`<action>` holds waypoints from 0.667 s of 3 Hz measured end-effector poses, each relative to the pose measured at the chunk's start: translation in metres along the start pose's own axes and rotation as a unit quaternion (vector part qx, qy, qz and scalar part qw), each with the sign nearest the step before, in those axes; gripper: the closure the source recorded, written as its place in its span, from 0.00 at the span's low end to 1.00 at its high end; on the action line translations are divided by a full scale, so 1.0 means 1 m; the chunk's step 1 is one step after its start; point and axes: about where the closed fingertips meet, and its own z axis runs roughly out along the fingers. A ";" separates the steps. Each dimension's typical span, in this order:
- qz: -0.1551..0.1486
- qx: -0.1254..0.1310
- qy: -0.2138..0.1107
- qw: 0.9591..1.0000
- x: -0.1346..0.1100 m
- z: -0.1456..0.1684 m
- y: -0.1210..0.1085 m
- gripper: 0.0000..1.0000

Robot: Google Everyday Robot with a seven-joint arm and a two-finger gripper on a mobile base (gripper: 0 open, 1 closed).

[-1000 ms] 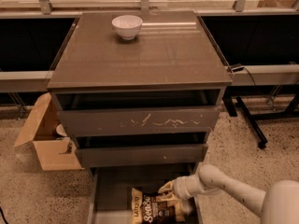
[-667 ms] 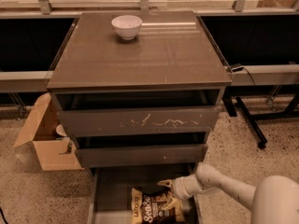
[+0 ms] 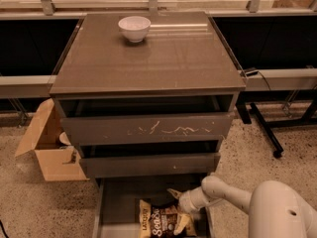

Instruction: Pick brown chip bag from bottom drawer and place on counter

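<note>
The brown chip bag lies flat on the floor of the open bottom drawer, near its front, with the white lettering facing up. My gripper reaches in from the right, low inside the drawer, at the bag's upper right corner. I cannot tell whether it touches the bag. The white arm runs from it to the lower right. The counter on top of the cabinet holds a white bowl near its back edge.
The scratched upper drawer front and the middle drawer front overhang the open drawer. An open cardboard box stands on the floor to the left. Black stand legs are on the right. A pale ledge runs behind.
The gripper has stayed at the bag's upper right corner, moving down a little. The arm's large white link has come further into view at the lower right.
</note>
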 end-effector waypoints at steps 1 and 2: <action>0.015 -0.012 0.010 1.000 0.015 0.017 0.001 0.00; 0.032 -0.025 0.015 0.999 0.030 0.035 0.004 0.00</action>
